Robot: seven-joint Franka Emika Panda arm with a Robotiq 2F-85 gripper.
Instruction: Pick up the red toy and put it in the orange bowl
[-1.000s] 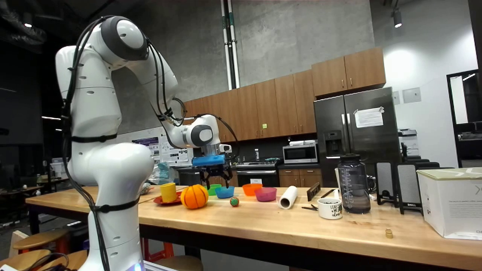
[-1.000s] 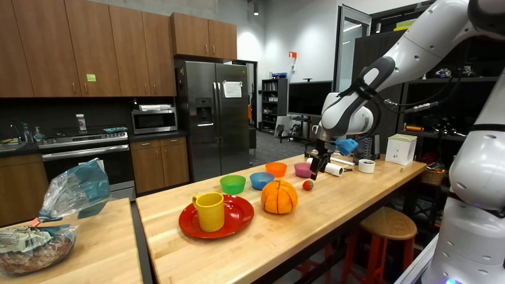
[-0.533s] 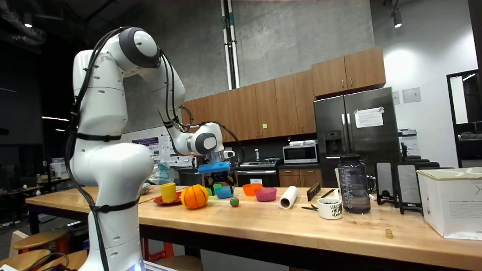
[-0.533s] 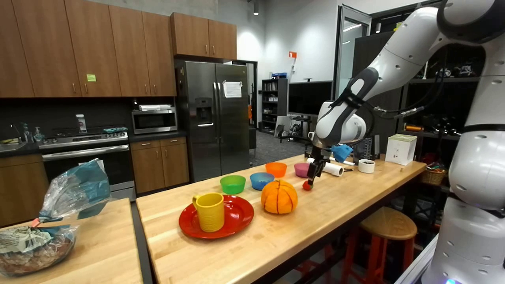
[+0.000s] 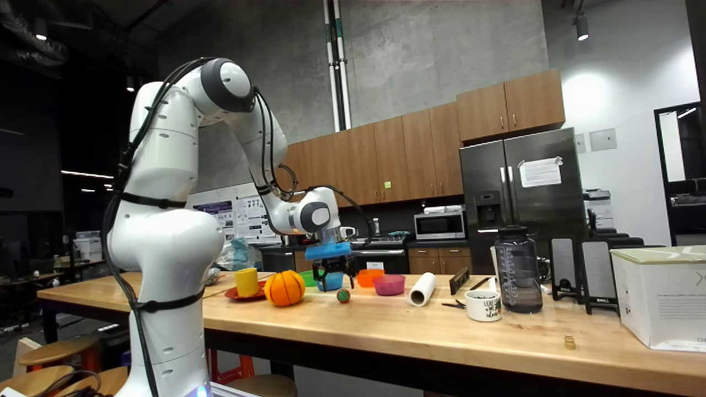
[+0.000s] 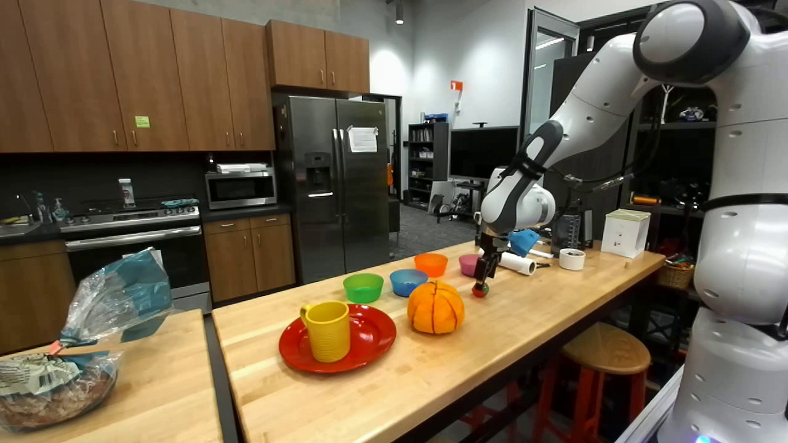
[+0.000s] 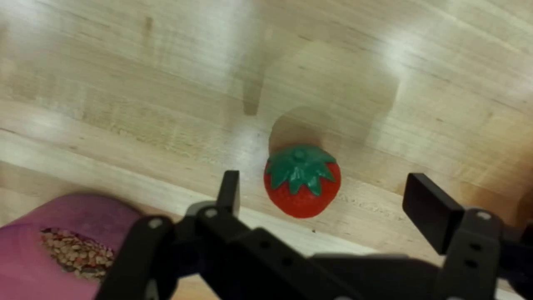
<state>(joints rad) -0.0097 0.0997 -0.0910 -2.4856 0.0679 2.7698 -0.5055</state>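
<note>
End effector (image 7: pixel 327 193) spread, red strawberry-like toy (image 7: pixel 302 181), jagged green cap (image 7: pixel 300 164)

The table (image 6: pixel 332 400) is of light wood. Upon it stand the green bowl (image 6: pixel 363 294), blue bowl (image 6: pixel 407 287), orange bowl (image 6: pixel 431 266) and pink bowl (image 5: pixel 389 286); near to them lie the red toy (image 7: pixel 302 183), orange pumpkin (image 6: pixel 436 307), red plate (image 6: pixel 373 337) and white roll (image 5: pixel 424 288). Further along stand the white cup (image 5: pixel 483 307), grey bottle (image 5: pixel 519 275) and white box (image 5: pixel 664 303)
</note>
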